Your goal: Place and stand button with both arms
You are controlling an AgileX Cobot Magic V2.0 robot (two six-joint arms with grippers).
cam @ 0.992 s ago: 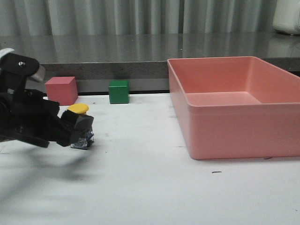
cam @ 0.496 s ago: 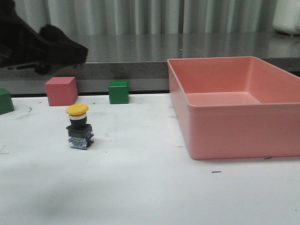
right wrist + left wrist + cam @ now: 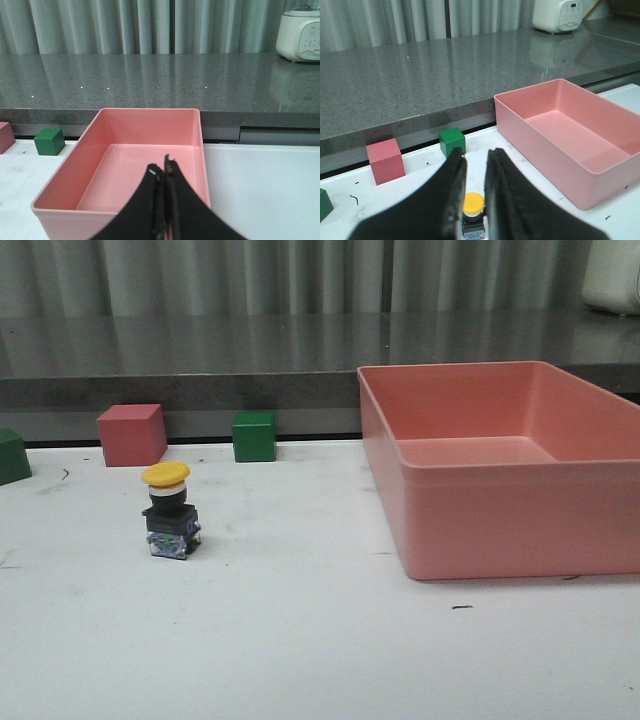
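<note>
The button (image 3: pixel 168 512) stands upright on the white table at the left, yellow cap up and dark square base down. Nothing touches it. Neither arm shows in the front view. In the left wrist view the left gripper (image 3: pixel 477 152) is nearly shut, its black fingers slightly apart, and the button (image 3: pixel 473 207) shows through the gap, well below them. The right gripper (image 3: pixel 161 166) is shut with nothing between its fingers, and it is held up in front of the pink bin (image 3: pixel 150 111).
A large pink bin (image 3: pixel 520 520) fills the right side of the table. A pink cube (image 3: pixel 131 433) and a green cube (image 3: pixel 254 435) sit along the back edge, and another green cube (image 3: pixel 12 455) at the far left. A grey counter runs behind.
The left gripper let go of the button, rose up and left the front view. The button stays standing where it was.
</note>
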